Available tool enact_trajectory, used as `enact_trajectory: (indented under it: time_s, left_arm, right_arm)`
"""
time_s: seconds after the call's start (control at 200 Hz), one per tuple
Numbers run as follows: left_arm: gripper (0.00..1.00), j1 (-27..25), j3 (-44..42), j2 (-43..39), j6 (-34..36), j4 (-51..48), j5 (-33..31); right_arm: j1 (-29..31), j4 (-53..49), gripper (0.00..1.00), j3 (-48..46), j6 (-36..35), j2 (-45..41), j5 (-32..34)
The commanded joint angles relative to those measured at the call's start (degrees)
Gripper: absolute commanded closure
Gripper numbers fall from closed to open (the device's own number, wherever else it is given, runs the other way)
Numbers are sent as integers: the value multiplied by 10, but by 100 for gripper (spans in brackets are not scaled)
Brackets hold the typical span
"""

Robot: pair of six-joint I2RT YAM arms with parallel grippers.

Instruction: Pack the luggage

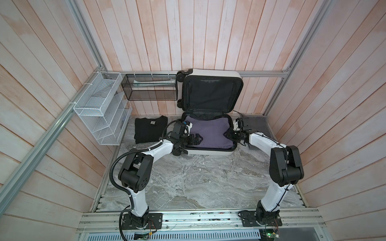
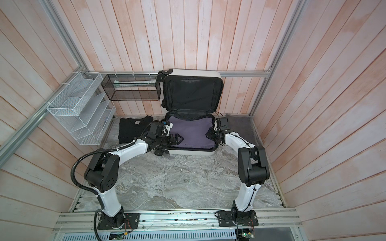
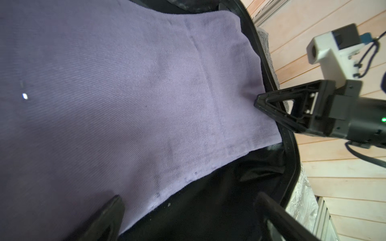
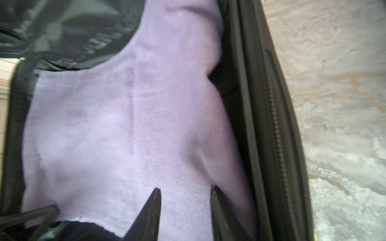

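Left of centre, a folded black shirt (image 1: pixel 149 129) lies on the table (image 1: pixel 198 179) just beside the luggage (image 1: pixel 211 153), likely next to go in. The luggage sits open mid-frame, its lid leaning on the back wall (image 1: pixel 208 41), with a purple garment (image 1: pixel 208 133) flat inside. The left end effector (image 1: pixel 198 140) hovers wide over the garment's left edge, and the right end effector (image 4: pixel 184 191), narrowly parted and gripping nothing, touches its right edge, seemingly tucking it.

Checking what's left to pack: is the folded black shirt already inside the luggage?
No, the black shirt lies folded on the table beside the open luggage, which holds a purple garment.
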Motion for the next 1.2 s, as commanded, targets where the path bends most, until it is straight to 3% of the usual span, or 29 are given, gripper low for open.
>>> enact_trajectory:
  time_s: [0.0,0.42,0.64,0.715,0.81,0.98,1.195]
  left_arm:
    - [0,-1,5,-19,-4,-21,-15]
    - [0,6,91,-87,8,-73,-38]
    - [0,76,37,-176,-39,-74,-59]
    - [0,110,17,-205,-58,-81,-72]
    - [0,142,17,-217,-48,-114,-93]
    - [0,196,18,-177,-31,-141,-107]
    - [0,227,111,-27,32,-180,-147]
  right_arm:
    - [0,13,59,-12,0,-23,-23]
    - [-6,34,40,-23,6,-55,-64]
    - [-9,40,30,15,7,-79,-89]
    - [-9,43,22,31,7,-83,-94]
    - [-10,43,2,46,16,-84,-99]
    - [-6,45,2,50,26,-92,-118]
    - [12,54,2,12,26,-119,-124]
